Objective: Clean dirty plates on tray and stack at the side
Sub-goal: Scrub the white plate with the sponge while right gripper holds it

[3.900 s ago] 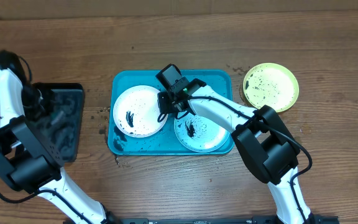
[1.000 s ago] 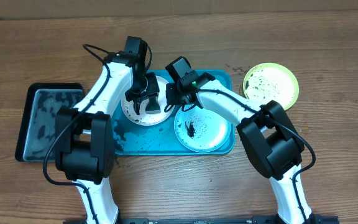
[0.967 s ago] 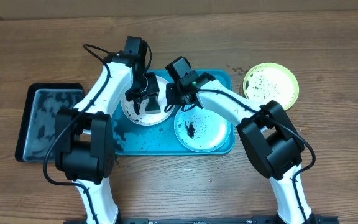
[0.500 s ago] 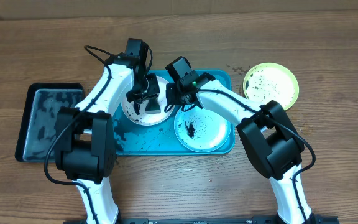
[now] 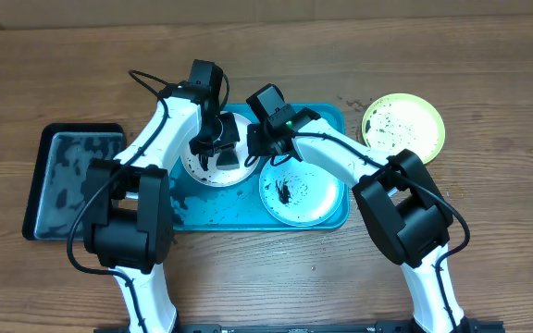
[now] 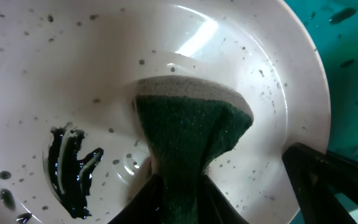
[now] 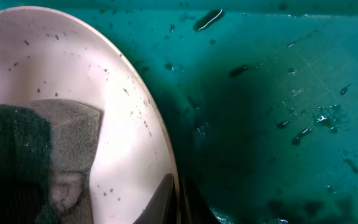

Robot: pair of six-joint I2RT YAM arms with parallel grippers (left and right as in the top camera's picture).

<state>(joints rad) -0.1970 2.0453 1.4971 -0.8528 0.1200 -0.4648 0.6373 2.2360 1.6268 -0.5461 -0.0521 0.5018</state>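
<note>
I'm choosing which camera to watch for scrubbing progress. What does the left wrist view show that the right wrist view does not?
Only the left wrist view shows the thick black smear on the white plate, left of the sponge that the left gripper pinches. Only the right wrist view shows a wide stretch of the tray floor with dark streaks and droplets, and the right gripper seemingly closed on the plate's rim. Both show the plate's speckled inside, the sponge pressed against it, and some turquoise tray.

Robot lab bench: wooden table (image 5: 489, 55), turquoise tray (image 5: 331, 118), black tray (image 5: 58, 157).
</note>
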